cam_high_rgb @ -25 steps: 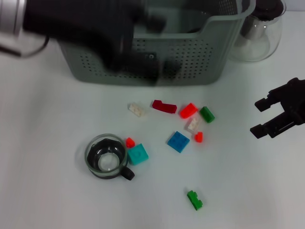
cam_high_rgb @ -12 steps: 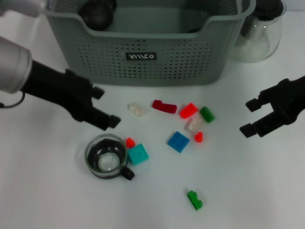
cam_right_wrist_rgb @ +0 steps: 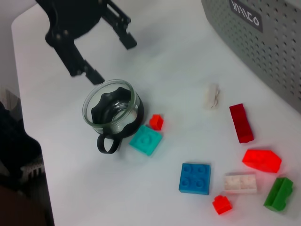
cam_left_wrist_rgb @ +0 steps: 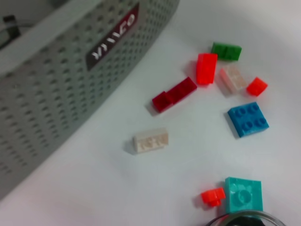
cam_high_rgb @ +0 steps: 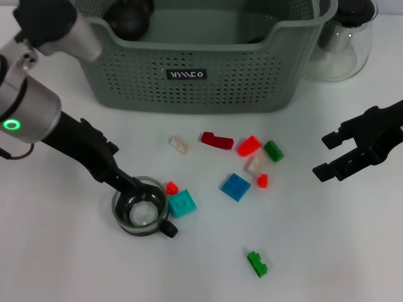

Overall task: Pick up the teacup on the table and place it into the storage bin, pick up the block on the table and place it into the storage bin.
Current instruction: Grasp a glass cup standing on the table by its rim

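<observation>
The left hand (cam_right_wrist_rgb: 89,44) is hanging fingers-apart right at the teacup (cam_high_rgb: 141,206) on the tabletop (cam_high_rgb: 63,251), probably lining up a rim grab for the teacup, while the right hand (cam_high_rgb: 330,154) is waiting open off to the side.

One teacup (cam_high_rgb: 140,209), one storage bin (cam_high_rgb: 195,56), one carafe (cam_high_rgb: 343,44), ten blocks (cam_high_rgb: 236,186)
</observation>
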Motion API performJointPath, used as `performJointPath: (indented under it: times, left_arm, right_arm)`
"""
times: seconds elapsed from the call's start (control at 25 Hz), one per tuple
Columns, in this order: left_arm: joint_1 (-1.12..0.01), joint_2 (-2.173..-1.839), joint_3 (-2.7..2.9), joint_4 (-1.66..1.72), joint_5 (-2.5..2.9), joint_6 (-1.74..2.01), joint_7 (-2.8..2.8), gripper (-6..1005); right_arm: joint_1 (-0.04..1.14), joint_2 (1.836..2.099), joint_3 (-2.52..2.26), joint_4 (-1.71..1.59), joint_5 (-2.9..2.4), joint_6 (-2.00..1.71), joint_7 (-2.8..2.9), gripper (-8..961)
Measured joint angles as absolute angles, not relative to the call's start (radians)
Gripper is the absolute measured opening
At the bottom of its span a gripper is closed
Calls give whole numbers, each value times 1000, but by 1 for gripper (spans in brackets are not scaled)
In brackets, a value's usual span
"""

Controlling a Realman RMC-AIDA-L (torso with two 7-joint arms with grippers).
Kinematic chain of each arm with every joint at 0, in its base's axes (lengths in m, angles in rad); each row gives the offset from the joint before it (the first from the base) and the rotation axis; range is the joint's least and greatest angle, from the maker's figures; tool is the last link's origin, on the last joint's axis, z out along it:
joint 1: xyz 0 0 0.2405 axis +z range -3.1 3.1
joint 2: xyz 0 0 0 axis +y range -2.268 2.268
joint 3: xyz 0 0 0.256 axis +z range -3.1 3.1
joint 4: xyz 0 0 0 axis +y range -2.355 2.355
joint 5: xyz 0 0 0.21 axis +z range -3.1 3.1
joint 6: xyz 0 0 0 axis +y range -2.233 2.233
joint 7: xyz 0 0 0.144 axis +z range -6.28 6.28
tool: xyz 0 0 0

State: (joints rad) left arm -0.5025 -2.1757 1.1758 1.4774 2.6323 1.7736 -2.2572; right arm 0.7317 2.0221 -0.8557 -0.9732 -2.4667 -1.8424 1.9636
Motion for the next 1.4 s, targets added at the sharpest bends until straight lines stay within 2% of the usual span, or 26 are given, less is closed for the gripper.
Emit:
performJointPath:
  times: [0.92,1.4]
  left_arm:
    - [-526,-2178,1387,1318,2705,1621,-2301,729]
    - [-515,-2178,1415,1319,2706,1580,-2345,314]
  right_arm:
    - [732,2025,-854,-974,-2461,-1832,1973,928]
    - [736,2028,-854,-974,-2461,-1826,1977,927]
